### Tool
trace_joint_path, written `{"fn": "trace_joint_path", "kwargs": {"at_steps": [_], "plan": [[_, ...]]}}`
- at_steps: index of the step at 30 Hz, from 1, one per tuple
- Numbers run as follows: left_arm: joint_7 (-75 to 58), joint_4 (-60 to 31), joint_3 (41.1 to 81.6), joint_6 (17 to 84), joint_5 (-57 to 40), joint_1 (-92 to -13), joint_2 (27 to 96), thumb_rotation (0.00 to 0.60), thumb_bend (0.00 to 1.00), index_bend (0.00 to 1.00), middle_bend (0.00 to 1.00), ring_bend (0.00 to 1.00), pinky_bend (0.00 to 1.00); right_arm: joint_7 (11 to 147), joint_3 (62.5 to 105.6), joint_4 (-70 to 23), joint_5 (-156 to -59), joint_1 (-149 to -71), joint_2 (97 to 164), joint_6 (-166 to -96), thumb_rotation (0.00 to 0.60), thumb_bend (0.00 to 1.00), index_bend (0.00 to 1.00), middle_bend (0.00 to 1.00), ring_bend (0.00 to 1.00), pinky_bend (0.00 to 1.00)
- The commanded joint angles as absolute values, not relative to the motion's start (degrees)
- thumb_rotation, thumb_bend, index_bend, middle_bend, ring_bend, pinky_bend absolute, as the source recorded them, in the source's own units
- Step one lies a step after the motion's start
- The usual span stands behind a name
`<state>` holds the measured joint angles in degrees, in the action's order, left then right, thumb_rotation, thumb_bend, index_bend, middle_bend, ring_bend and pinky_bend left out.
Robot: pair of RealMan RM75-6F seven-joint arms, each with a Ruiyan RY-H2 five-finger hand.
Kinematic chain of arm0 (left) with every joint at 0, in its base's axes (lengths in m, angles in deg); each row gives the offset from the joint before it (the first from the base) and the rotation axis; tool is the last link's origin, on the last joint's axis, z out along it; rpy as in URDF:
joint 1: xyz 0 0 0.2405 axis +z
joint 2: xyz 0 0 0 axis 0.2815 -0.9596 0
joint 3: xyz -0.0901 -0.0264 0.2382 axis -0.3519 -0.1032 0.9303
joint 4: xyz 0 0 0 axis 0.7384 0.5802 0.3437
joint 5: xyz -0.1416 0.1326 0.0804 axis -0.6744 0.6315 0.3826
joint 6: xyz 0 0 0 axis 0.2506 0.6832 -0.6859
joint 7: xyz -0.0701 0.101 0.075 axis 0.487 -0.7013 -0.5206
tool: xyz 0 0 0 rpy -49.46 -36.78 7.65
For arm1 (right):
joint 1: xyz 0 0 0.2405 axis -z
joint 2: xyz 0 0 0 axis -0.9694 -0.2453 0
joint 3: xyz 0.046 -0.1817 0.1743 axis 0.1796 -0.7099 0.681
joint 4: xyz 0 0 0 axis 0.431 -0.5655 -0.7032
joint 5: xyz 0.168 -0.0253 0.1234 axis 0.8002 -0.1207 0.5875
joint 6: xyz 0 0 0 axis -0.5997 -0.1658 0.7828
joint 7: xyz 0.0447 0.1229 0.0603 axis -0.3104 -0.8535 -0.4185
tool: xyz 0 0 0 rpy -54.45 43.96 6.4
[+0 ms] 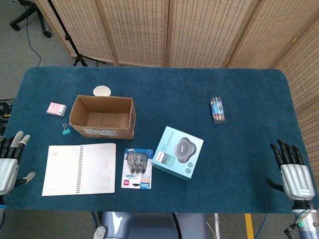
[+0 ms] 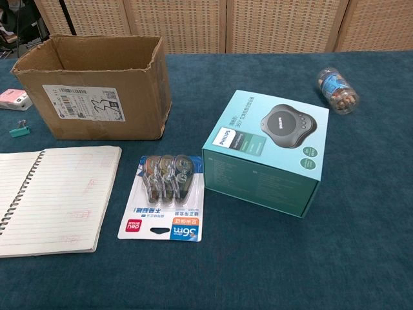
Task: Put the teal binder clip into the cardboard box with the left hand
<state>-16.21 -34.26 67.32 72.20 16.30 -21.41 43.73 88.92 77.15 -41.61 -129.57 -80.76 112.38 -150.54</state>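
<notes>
A small teal binder clip [image 1: 66, 130] lies on the blue table just left of the cardboard box's front corner; the chest view shows the binder clip [image 2: 19, 130] left of the box too. The open cardboard box [image 1: 102, 117] stands upright with nothing visible inside; in the chest view the cardboard box [image 2: 97, 90] shows its labelled front wall. My left hand [image 1: 10, 159] hovers at the table's left edge, fingers spread, holding nothing, well below and left of the clip. My right hand [image 1: 291, 169] is at the front right, fingers spread and empty. Neither hand shows in the chest view.
An open spiral notebook [image 1: 79, 168] lies in front of the box. A pack of correction tapes [image 1: 137, 168] and a teal Philips box [image 1: 178, 152] sit mid-table. A pink eraser [image 1: 56, 109], a white cup [image 1: 102, 91] behind the box, and a small jar [image 1: 218, 110] at the right.
</notes>
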Motion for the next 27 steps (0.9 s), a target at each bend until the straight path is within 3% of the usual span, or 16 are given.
{"fn": "trace_joint_path", "kwargs": {"at_steps": [1, 27], "plan": [[-16.1, -34.3, 67.4, 72.33, 16.49, -21.34, 43.71, 0.6, 0.1, 0.0, 0.0, 0.0, 0.0, 88.88, 77.11, -41.62, -129.66, -80.76, 112.38, -150.57, 0.6, 0.16, 0.02, 0.0, 0.0, 0.0], [-16.77, -34.4, 67.55, 72.08, 16.66, -21.39, 43.81, 0.6, 0.1, 0.0, 0.0, 0.0, 0.0, 88.08, 77.05, -41.52, -129.99, -80.62, 112.15, -150.88, 0.6, 0.16, 0.02, 0.0, 0.0, 0.0]]}}
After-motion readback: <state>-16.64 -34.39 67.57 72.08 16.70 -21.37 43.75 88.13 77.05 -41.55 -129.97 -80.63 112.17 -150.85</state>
